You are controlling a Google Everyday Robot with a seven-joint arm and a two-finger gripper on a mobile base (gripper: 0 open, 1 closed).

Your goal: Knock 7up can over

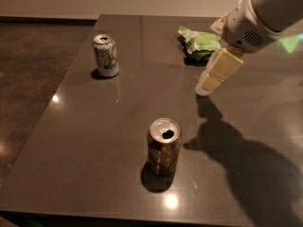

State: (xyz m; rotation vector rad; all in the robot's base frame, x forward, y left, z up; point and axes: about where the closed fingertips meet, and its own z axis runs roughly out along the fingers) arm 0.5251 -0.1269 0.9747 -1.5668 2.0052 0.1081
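Green soda can [105,56] standing far left on table [94,141]; claw [206,85] well apart, near bag [199,44], holding nothing; fully open; might knock brown can [164,146] instead if swung wide.
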